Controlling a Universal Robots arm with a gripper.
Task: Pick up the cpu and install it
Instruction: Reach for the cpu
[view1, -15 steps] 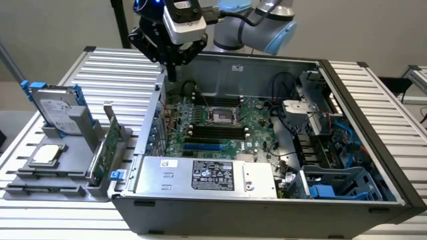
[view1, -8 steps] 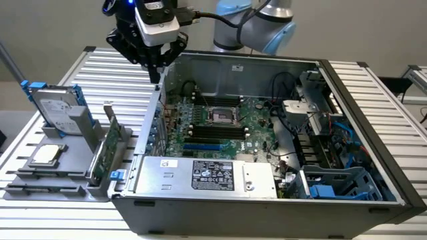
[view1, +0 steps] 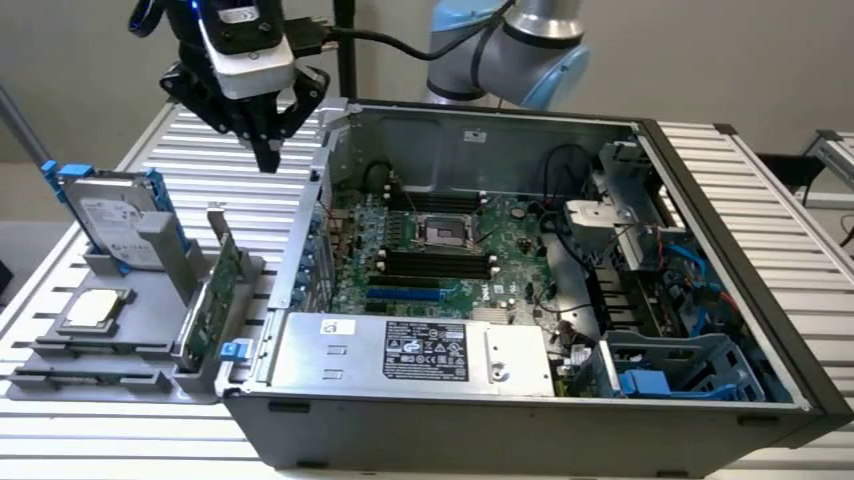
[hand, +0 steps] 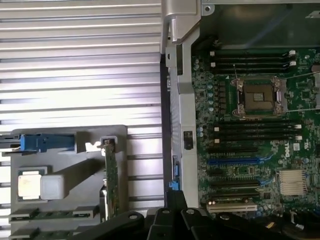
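The gripper (view1: 267, 152) hangs pinched closed and empty just outside one corner of the case (view1: 534, 430). The cpu (view1: 94, 308) lies flat on the grey tray (view1: 134, 352) beside the case, well apart from the gripper. A clean pick, I'd say, needs a level grip on its edges.

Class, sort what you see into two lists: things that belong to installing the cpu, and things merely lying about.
Belong to the job:
cpu, lying flat in the grey holder
socket on the motherboard
gripper, above the table beside the case

Lying about:
hard drive
card standing in the holder
power supply
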